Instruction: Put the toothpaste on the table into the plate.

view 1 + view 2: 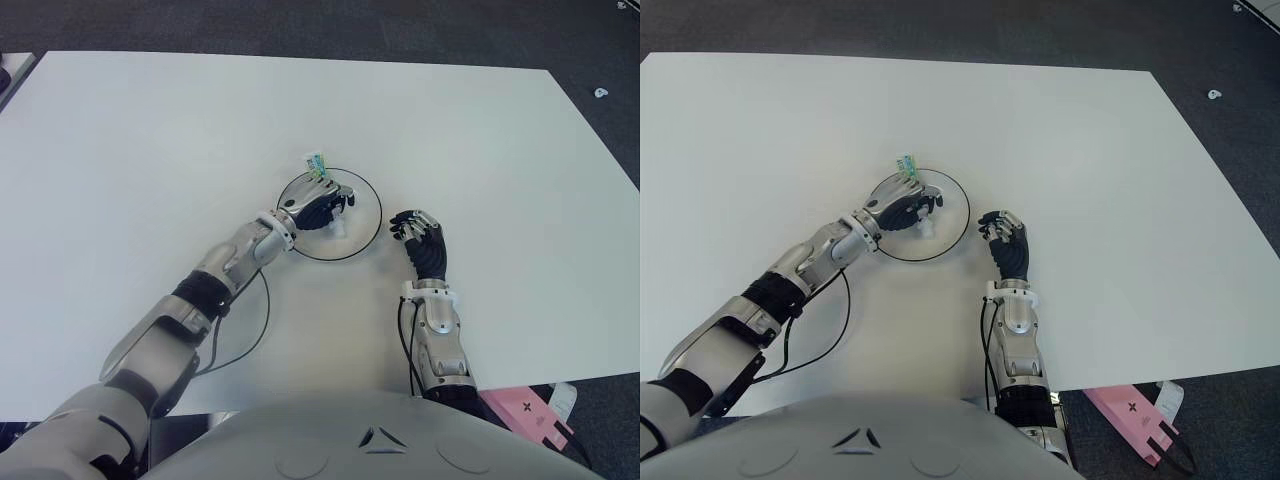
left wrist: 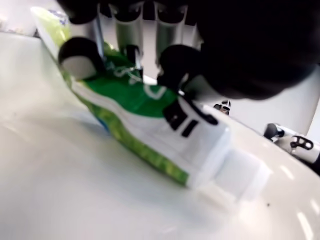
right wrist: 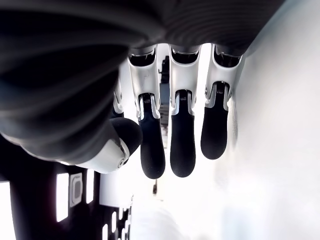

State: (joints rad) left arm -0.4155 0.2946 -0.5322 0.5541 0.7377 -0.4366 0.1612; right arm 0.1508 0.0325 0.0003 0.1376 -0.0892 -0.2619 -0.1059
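Note:
A green and white toothpaste tube (image 2: 150, 115) with a white cap (image 2: 240, 172) lies tilted on the white, black-rimmed plate (image 1: 378, 222) near the table's middle. My left hand (image 1: 322, 208) is over the plate with thumb and fingers curled round the tube. The tube's crimped end (image 1: 317, 163) sticks out past the plate's far rim, and its cap (image 1: 340, 228) shows under the fingers. My right hand (image 1: 420, 240) shows on the table just right of the plate, fingers relaxed and holding nothing.
The white table (image 1: 140, 140) spreads wide on every side of the plate. A black cable (image 1: 262, 310) loops on the table beside my left forearm. A pink object (image 1: 525, 415) shows beyond the table's near right edge.

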